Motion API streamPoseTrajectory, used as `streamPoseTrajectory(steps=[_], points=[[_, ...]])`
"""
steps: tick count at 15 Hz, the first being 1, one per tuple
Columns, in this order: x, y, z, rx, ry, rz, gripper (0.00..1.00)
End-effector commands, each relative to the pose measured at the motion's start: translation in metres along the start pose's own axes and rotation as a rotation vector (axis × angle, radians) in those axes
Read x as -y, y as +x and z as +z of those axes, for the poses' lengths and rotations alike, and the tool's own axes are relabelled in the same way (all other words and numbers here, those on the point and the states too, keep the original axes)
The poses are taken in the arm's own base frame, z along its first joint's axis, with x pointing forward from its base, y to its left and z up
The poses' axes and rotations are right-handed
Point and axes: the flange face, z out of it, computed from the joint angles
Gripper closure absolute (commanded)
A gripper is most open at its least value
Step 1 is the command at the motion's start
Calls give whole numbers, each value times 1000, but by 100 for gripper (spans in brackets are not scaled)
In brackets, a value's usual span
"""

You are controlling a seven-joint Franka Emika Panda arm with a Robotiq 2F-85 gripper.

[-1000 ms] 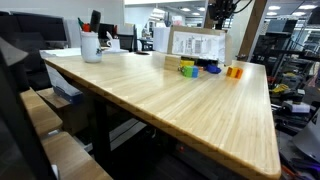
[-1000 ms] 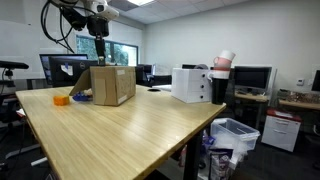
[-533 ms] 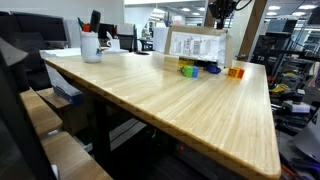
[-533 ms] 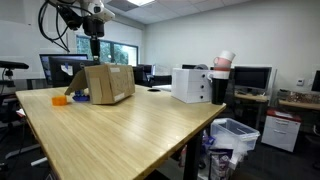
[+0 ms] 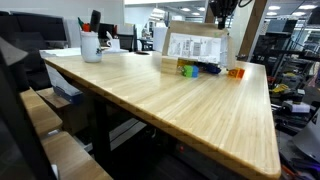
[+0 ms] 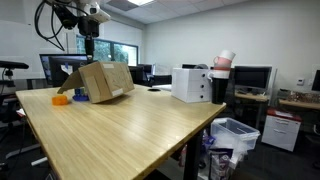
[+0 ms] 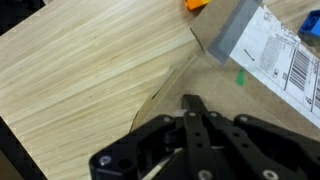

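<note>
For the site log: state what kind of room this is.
Probably an office or lab: a dark flat computer monitor, a white box-shaped set of drawers and a long pale wooden table.

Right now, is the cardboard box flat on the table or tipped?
Tipped: in an exterior view the cardboard box leans, its top edge slanting against the level table.

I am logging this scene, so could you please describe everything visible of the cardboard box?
The cardboard box is brown, one face bearing a large white barcoded label, grey tape along an edge. It sits tilted on the wooden table, near small coloured blocks. The shut end effector hangs just above; contact is unclear.
</note>
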Motion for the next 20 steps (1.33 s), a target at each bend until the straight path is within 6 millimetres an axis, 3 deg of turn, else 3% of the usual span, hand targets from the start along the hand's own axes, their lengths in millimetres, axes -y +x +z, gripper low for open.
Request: streamPoseTrajectory(steps=[1,8,15,20], points=[[20,-2,29,85,-8,-26,97],[29,-7,32,123,-7,-32,97],[34,8,67,196,-37,-16,97],[32,19,79,219,-29,16,97]])
